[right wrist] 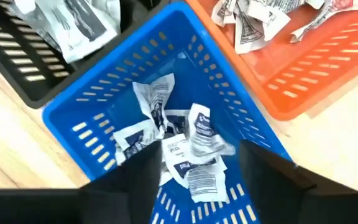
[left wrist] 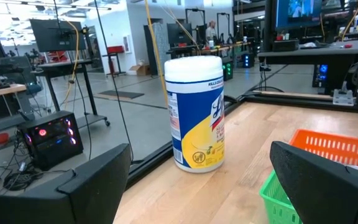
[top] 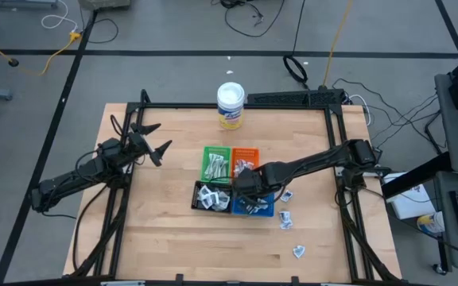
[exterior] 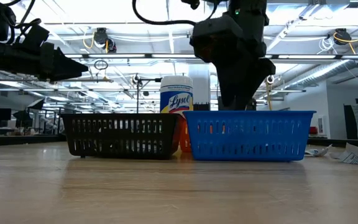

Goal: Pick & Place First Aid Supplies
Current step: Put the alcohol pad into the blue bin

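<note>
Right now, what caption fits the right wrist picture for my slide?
The right gripper, fingers open, hangs over the blue tray holding crumpled packets.

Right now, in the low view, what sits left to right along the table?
Black tray → orange tray, just a sliver → blue tray → loose packets at the far right.
</note>
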Available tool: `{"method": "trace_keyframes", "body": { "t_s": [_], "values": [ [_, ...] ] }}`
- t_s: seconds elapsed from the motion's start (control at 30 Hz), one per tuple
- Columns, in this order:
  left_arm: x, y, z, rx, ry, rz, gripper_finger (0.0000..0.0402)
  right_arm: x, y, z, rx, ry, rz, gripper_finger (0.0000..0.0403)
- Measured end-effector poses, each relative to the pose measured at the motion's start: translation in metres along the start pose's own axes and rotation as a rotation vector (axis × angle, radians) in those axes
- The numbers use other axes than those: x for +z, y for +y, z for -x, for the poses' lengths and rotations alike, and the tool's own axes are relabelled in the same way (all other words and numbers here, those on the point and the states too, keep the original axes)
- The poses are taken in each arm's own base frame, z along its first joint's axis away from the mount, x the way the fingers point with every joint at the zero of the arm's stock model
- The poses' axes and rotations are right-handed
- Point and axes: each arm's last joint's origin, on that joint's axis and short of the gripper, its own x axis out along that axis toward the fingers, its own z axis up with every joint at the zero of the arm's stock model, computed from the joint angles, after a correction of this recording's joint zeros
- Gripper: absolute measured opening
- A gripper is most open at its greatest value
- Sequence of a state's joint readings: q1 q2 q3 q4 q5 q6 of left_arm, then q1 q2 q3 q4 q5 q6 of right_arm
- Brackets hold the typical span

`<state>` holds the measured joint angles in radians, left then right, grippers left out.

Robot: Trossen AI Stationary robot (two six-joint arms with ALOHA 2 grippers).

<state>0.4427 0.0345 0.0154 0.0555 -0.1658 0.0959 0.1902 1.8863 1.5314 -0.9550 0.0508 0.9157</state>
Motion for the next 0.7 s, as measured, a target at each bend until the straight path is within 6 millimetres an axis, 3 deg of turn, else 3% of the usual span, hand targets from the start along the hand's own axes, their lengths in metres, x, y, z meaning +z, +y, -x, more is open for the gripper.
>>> {"method": "trace_keyframes", "body": {
  "t_s": [0.17,0.37,0.7],
  "values": [
    [0.0,0.0,0.0,0.0,0.0,0.0,0.0392,-0.001,-0.001,0.007,0.014,-0.009,-0.036,0.0244],
    [0.0,0.0,0.0,0.0,0.0,0.0,0.0392,-0.003,-0.004,0.007,0.009,-0.004,-0.059,0.0252],
    [0.0,0.0,0.0,0.001,-0.001,0.0,0.0392,-0.032,-0.043,0.02,-0.006,0.004,-0.201,0.0245]
  ]
}}
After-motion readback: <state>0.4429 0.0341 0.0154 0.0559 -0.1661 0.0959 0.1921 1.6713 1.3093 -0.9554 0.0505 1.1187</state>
